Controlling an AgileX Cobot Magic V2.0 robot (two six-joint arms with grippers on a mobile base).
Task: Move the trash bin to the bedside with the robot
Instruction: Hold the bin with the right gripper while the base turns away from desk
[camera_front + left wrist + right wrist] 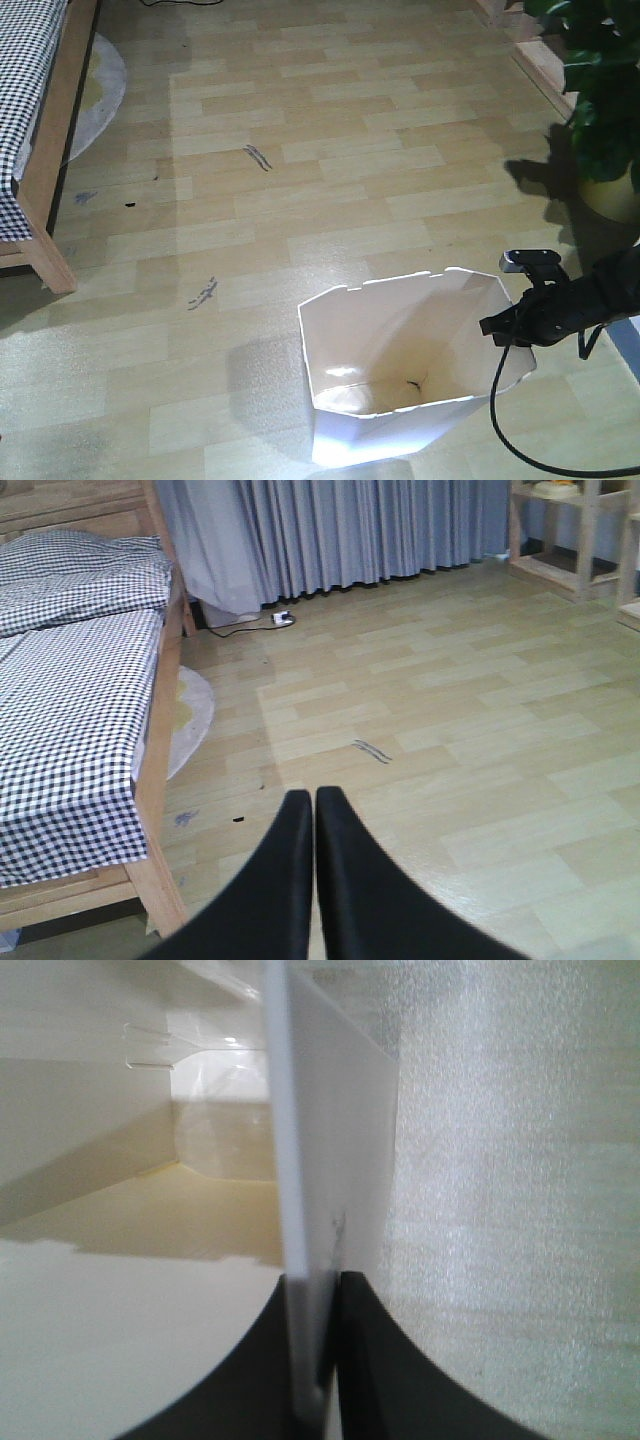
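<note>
The white trash bin [400,360] stands on the wooden floor at the lower middle of the front view, cream inside, with a small dark speck at its bottom. My right gripper [512,325] is shut on the bin's right rim; in the right wrist view the thin white wall [300,1160] runs up between the black fingers, gripper [318,1285]. The bed [40,150] with checked bedding and a light wooden frame is at the far left, well apart from the bin; it also shows in the left wrist view [70,710]. My left gripper [314,800] is shut and empty above the floor.
A potted plant [600,90] in a yellow pot stands at the right, close behind my right arm. A round pale mat [100,90] lies beside the bed. Grey curtains [350,530] and wooden shelving [580,530] stand at the far wall. Dark scuffs mark the floor [257,157].
</note>
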